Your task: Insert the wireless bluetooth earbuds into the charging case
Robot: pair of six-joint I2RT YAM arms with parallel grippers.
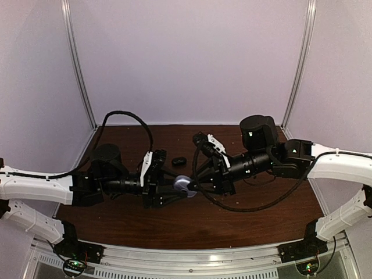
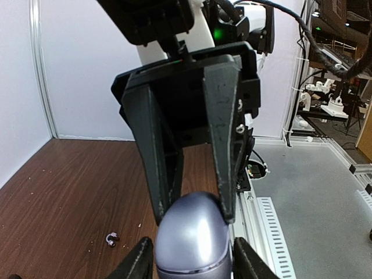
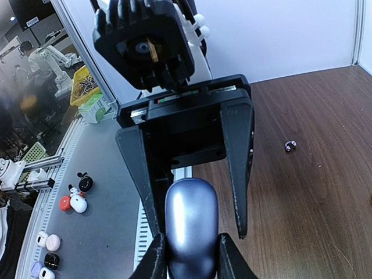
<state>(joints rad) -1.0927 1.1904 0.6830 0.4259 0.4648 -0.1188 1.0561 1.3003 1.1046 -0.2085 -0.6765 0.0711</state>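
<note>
Dark wood table (image 1: 122,224); charging case (image 1: 183,185) closed, pinched by right gripper (image 3: 190,263); earbuds (image 3: 290,145) tiny, blurred.

I saw a small black oval thing (image 1: 178,160), too blurred to name, lying on the dark wooden table (image 1: 244,224), with white walls (image 1: 192,58) behind it.

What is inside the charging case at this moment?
The charging case is shut, so its inside is covered and cannot be seen. A tiny purple pair, seemingly the earbuds, lies outside it on the table.
</note>
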